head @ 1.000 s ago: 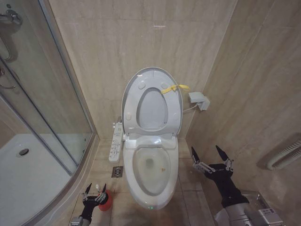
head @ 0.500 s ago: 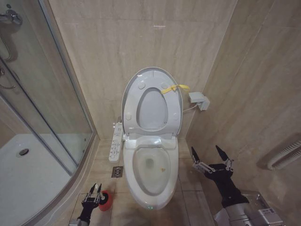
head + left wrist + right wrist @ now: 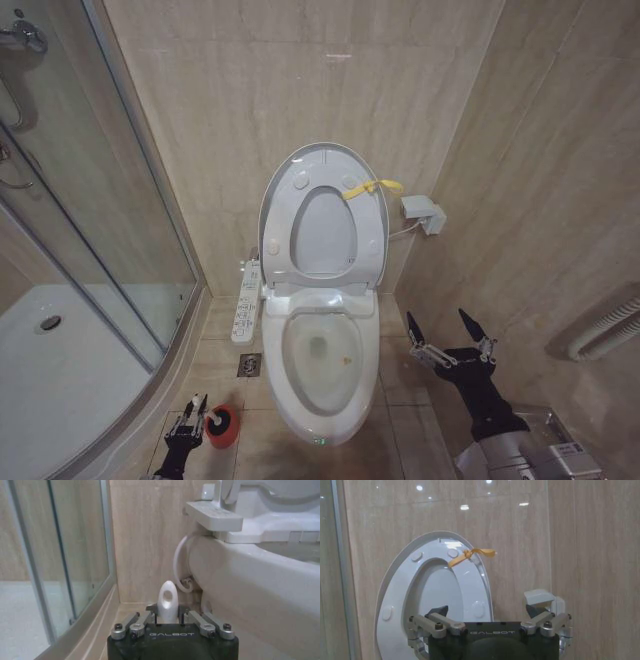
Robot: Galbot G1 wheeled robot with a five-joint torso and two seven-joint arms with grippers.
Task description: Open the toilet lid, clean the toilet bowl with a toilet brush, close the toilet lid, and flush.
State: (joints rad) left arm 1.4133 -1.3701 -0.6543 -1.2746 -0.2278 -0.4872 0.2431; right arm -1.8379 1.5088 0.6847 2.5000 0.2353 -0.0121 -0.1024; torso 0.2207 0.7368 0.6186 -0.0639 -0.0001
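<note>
Brush handle stands clamped inside left gripper, beside toilet bowl.

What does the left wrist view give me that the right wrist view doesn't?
Left wrist only: the left gripper shut on the toilet brush, whose white handle end stands between its fingers, plus the outside of the toilet bowl, the side control panel and the shower glass.

Right wrist only: the open right gripper, holding nothing, the raised toilet lid with its yellow strap, and a small wall box.

Both: the beige tiled wall.
</note>
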